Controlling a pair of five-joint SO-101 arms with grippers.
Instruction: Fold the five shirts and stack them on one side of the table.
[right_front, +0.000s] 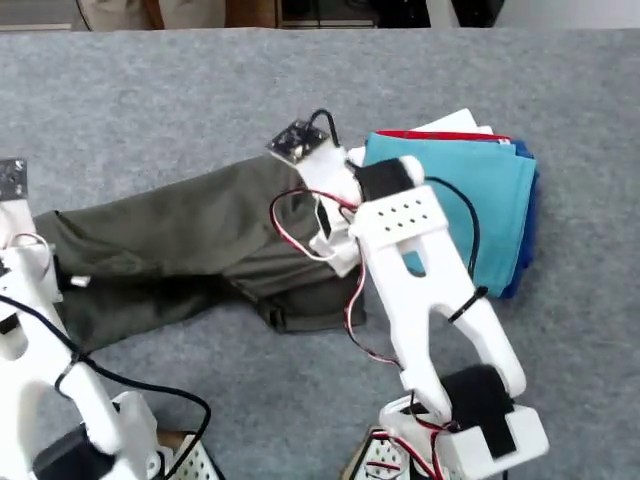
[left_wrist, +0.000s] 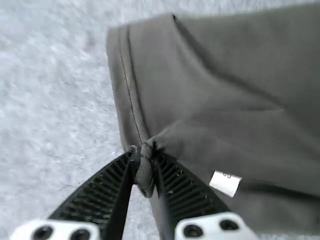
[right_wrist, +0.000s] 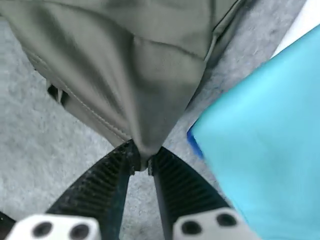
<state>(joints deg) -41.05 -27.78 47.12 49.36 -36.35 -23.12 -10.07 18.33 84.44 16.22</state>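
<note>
Closest to the lens we had the left gripper (left_wrist: 144, 152), its two black ribbed fingers (left_wrist: 100, 190) squeezed nearly together with a pinch of the olive shirt (left_wrist: 225, 100) hem bunched between the tips. Past those tips the stitched edge of the shirt ran off over the grey table (left_wrist: 45, 100). A small white label (left_wrist: 225, 182) sat on the cloth just beside one finger.

Same story at the right gripper (right_wrist: 142, 152): fingers all but closed, with a fold of that same shirt caught between the tips and drawn into a peak. Just off to one side of those fingers was the corner of the turquoise shirt (right_wrist: 265, 145) topping the stack of folded shirts (right_front: 490, 200). It was near them, but we couldn't tell if it touched.

From above, we saw the right arm (right_front: 420, 270) stretched out from its base at the near edge, forearm slanting toward the middle and wrist bent down over the shirt's end next to the stack. Our left arm (right_front: 20, 300) stood at the table's other side, its gripper at the shirt's opposite end. So the olive shirt lay long and rumpled between the two sets of fingers.
</note>
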